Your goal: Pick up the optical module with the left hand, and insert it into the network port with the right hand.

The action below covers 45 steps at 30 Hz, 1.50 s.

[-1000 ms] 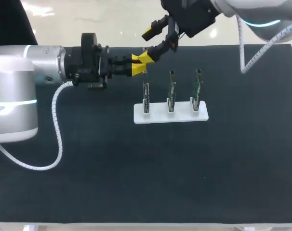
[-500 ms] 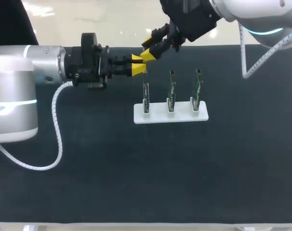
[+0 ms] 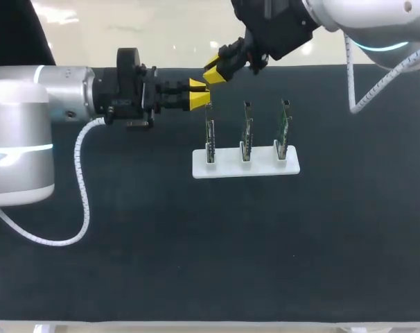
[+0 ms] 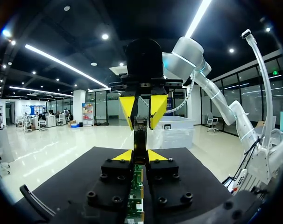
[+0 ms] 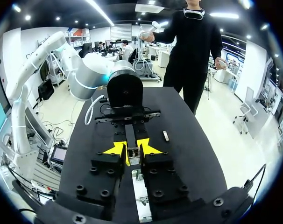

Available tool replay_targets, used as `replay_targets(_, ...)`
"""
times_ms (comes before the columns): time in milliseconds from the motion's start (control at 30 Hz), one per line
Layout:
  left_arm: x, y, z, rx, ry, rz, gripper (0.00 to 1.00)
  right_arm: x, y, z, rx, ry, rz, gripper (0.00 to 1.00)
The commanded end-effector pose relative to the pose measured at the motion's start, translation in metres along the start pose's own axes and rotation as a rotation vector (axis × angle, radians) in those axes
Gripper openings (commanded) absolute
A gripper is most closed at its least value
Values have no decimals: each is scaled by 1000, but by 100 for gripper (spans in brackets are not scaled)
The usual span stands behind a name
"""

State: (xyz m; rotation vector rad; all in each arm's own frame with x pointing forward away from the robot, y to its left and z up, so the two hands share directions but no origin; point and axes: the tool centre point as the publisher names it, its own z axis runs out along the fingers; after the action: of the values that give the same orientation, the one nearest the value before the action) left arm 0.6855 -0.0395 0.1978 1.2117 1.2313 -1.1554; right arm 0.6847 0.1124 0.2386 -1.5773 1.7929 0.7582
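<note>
**Two Grippers, One Little Module**

The small silver optical module (image 4: 140,135) is up in the air over the far side of the black table (image 3: 196,263). The left gripper (image 3: 199,97) is clenched on one end of it, with a yellow tip pressed on each side. The right gripper (image 3: 215,71) faces it from the other way, and its yellow tips squeeze the other end. So both grippers hold the module at once.

This looks like the hand-over. The left one seems to keep the module steady so the right one can get a good grip before the left lets go.

Close by, three thin green boards (image 3: 247,132) stand upright in a flat white stand (image 3: 246,168). They likely stand up like that so a gripper can reach them easily. The network ports are too small to make out.
</note>
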Motion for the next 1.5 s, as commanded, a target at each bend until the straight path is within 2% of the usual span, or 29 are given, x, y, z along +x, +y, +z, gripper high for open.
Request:
replay_targets(33,0,1,0,-3,-2,1,0,0,2,2,5,3,1,0)
replay_targets(133,0,1,0,-3,-2,1,0,0,1,2,7,5,1,0)
replay_targets(167,0,1,0,-3,-2,1,72,0,1,3,6,5,0,0)
replay_targets(200,0,1,0,-3,-2,1,100,0,1,3,6,5,0,0)
replay_targets(567,0,1,0,-3,-2,1,100,0,-1,3,-1,7,-6,0)
replay_targets(733,-9,6,-20,-17,33,-9,100,1,-2,3,0,11,-7,0)
replay_targets(967,-11,15,-53,-28,179,-19,100,2,-4,4,1,12,-8,0)
replay_targets(1133,-8,21,-75,3,279,-3,100,3,-5,5,0,11,-12,0)
replay_targets(1300,-7,27,-96,32,434,-10,100,3,-5,6,-1,13,-13,0)
replay_targets(1500,-5,29,-110,42,524,-4,100,4,-8,6,-4,18,-16,0)
